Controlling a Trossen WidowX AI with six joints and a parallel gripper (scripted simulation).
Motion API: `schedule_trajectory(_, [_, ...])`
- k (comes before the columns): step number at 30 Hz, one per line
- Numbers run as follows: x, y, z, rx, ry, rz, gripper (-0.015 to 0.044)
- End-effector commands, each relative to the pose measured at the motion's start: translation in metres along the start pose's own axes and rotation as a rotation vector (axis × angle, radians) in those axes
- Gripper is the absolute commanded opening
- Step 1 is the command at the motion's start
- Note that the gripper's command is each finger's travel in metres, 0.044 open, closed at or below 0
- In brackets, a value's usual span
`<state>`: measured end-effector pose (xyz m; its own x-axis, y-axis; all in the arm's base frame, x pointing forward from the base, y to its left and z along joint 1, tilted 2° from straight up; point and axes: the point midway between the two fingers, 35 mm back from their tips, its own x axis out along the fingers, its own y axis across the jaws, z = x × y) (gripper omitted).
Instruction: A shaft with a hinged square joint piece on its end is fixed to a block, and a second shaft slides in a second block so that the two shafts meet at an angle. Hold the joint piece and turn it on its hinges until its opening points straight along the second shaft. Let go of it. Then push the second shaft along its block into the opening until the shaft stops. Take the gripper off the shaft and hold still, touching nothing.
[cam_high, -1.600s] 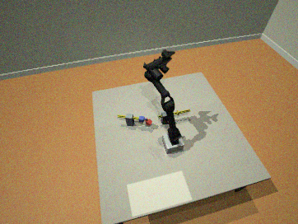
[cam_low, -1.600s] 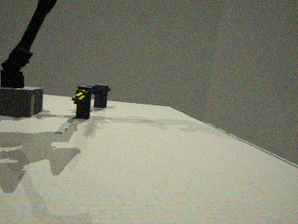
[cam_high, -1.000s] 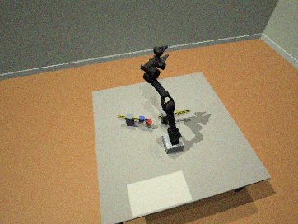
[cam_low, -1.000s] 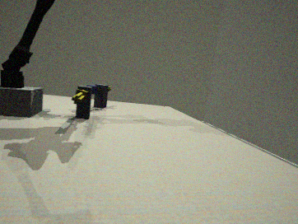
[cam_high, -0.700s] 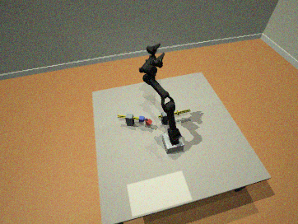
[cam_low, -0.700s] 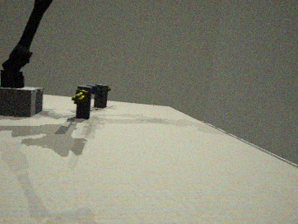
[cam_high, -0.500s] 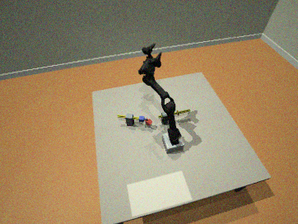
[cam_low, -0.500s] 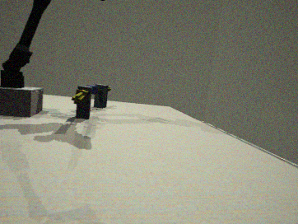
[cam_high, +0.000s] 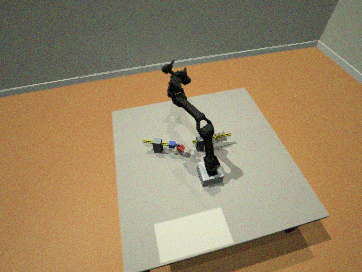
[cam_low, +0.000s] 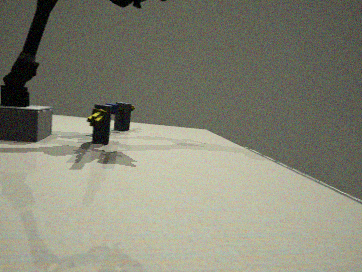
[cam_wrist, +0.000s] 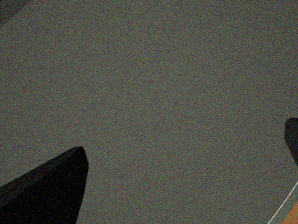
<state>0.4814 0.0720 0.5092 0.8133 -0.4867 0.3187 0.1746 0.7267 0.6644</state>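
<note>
My gripper (cam_high: 179, 67) (cam_wrist: 188, 144) is open and empty, high above the back of the table and far from both shafts. The left block (cam_high: 158, 146) (cam_low: 123, 117) holds a yellow-and-black shaft (cam_high: 148, 141). At that shaft's inner end are a blue part (cam_high: 172, 144) and a red square piece (cam_high: 180, 148), which angles toward the table's front right. The right block (cam_high: 200, 144) (cam_low: 101, 128) carries the second yellow-and-black shaft (cam_high: 223, 135) (cam_low: 97, 116). A gap shows between the red piece and this shaft's inner end. The red piece's opening is too small to make out.
The arm's base stands on a grey box (cam_high: 212, 179) (cam_low: 26, 123) in front of the right block. The arm passes over the second shaft in the top view. A pale rectangle (cam_high: 193, 235) lies at the front of the grey table (cam_high: 270, 195).
</note>
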Motion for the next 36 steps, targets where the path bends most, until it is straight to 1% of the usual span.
schedule_trajectory(1, [-0.007, -0.002, -0.029, -0.081, 0.114, 0.029, 0.044])
schedule_trajectory(9, [-0.027, -0.017, -0.083, -0.232, 0.336, 0.068, 0.044])
schedule_trajectory(18, [-0.063, -0.045, -0.14, -0.383, 0.604, 0.094, 0.044])
schedule_trajectory(27, [-0.111, -0.083, -0.184, -0.513, 0.886, 0.094, 0.044])
schedule_trajectory(36, [-0.169, -0.129, -0.212, -0.622, 1.178, 0.062, 0.044])
